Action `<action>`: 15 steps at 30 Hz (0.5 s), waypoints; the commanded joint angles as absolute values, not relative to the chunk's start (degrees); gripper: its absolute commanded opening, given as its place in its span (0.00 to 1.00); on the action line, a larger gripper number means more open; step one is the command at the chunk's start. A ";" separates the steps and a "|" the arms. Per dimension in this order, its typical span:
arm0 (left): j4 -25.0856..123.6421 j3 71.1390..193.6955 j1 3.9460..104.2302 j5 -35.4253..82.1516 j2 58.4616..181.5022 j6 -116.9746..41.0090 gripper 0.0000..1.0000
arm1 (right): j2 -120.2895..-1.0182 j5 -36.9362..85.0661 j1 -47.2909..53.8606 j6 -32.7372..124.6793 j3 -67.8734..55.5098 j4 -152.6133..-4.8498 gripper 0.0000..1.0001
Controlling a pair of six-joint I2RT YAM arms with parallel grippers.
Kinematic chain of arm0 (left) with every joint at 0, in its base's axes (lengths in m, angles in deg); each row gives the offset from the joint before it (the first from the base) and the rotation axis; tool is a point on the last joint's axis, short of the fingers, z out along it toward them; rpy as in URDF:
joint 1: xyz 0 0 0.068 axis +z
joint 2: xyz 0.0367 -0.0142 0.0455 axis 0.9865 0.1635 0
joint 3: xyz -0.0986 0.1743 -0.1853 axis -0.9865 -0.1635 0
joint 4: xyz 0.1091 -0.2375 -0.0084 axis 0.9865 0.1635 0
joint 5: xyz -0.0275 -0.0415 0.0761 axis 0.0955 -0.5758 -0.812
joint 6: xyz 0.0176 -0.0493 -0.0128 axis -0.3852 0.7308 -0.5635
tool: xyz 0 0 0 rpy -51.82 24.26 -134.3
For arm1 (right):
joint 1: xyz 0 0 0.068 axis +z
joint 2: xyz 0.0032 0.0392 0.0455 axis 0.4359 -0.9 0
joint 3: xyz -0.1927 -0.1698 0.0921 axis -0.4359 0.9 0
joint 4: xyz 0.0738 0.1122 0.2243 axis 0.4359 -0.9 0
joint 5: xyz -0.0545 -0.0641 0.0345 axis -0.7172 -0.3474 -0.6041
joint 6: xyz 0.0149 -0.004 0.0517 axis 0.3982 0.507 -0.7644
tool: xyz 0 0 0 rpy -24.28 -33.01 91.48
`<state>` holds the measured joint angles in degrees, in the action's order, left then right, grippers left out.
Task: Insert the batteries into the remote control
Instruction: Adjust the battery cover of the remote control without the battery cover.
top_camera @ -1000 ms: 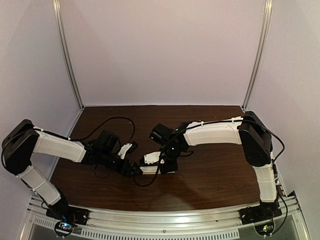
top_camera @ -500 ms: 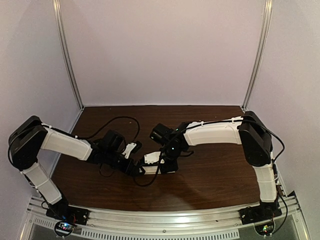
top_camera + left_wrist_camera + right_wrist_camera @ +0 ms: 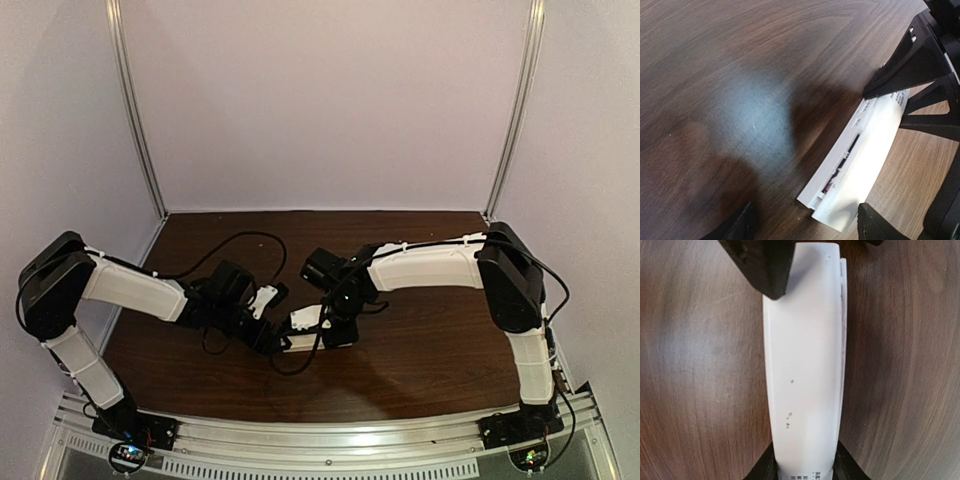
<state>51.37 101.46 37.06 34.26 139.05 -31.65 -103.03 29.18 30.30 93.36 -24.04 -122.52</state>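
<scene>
One remote control (image 3: pixel 805 365), slim white bar, lay on the worktop (image 3: pixel 715 75), one end clenched in the right hand (image 3: pixel 802 467), the left hand (image 3: pixel 807 225) open astride the other; judged light, stiff, slippery plastic, best held across its long edges; batteries possibly inside, view unclear.

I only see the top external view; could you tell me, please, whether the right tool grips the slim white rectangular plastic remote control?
Observer: Yes, the fingers of the right tool press both long sides of the slim white rectangular plastic remote control.
Operator: And the left tool?
Observer: Open, with the remote's end between its fingertips.
Operator: What shows on its side?
Observer: A long open slot shows along the remote's side; its contents are too dark to tell.
</scene>
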 commanded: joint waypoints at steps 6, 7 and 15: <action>47.46 98.44 34.62 32.97 139.00 -35.68 0.72 | -104.32 27.91 30.30 92.51 -24.74 -121.62 0.34; 46.65 97.83 34.62 33.32 138.53 -35.69 0.72 | -104.27 27.94 30.36 92.59 -24.64 -121.59 0.34; 45.45 97.02 34.70 32.85 137.57 -34.97 0.73 | -104.00 27.67 30.36 92.77 -24.47 -121.65 0.39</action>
<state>46.21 98.36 34.98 32.47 138.22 -34.91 -103.03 29.09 30.30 93.17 -24.04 -122.39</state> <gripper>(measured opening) 0.725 0.366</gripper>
